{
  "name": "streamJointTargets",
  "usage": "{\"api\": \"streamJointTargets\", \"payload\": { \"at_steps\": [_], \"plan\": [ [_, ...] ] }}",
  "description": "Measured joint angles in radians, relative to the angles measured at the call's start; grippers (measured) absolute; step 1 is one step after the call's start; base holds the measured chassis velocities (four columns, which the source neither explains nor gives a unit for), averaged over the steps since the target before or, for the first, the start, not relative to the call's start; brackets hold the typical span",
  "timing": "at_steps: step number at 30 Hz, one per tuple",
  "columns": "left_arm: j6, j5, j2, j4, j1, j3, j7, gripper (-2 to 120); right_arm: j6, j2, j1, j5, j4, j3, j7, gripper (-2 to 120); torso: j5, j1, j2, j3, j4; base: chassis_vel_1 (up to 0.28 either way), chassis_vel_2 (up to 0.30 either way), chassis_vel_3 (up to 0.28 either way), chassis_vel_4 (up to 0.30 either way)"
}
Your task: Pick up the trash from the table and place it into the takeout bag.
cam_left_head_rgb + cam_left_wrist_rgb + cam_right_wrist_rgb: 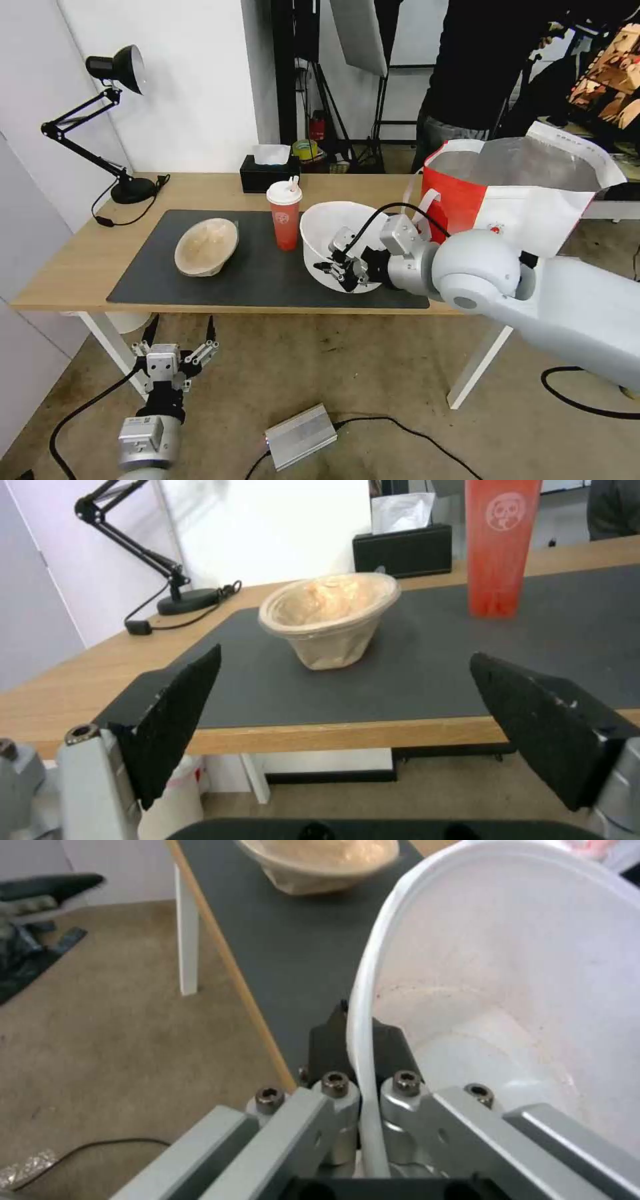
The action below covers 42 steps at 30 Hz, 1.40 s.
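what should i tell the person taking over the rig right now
Right hand: shut on the near rim of the white plastic bowl, just above the grey mat.
Left hand: open, idle in front of the table edge, facing the tan paper-pulp bowl.
Red drink cup stands between the bowls.
Takeout bag open at the table's right end.
Done: nothing visibly bagged. Left: all three items.

On or just above the desk (80, 267): two bowls, white (333, 230) and tan (207, 247); one cup (285, 217); one mat (260, 273); one lamp (107, 120); one tissue box (267, 175); one bag (520, 193). On the floor, seemingly one metal box (300, 437).
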<state>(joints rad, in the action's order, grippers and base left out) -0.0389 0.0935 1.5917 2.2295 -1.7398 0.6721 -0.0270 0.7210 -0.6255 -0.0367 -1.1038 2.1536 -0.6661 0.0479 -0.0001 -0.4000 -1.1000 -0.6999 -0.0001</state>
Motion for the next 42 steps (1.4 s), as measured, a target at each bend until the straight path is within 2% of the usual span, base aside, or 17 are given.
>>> {"api": "streamJointTargets", "payload": {
  "at_steps": [18,33,42],
  "plan": [
    [-0.003,-0.001,0.0,0.011,-0.012,-0.001,0.0,100,0.0,0.052,-0.184,-0.039,0.04,-0.037,-0.048,0,0.0001,0.0,0.0,0.0,0.0001,0.0,0.0,0.0,0.0],
    [-0.005,-0.025,-0.006,0.025,-0.017,0.008,0.001,100,0.0,0.082,-0.311,-0.05,-0.074,-0.008,-0.11,0,0.0,0.0,0.0,0.0,0.0001,0.0,0.0,0.0,0.0],
    [-0.006,-0.026,-0.005,0.031,-0.02,0.007,0.0,100,0.0,0.101,-0.327,-0.021,-0.165,0.025,-0.153,0,0.0001,0.0,0.0,0.0,0.0002,0.0,0.0,0.0,0.0]
  ]
}}
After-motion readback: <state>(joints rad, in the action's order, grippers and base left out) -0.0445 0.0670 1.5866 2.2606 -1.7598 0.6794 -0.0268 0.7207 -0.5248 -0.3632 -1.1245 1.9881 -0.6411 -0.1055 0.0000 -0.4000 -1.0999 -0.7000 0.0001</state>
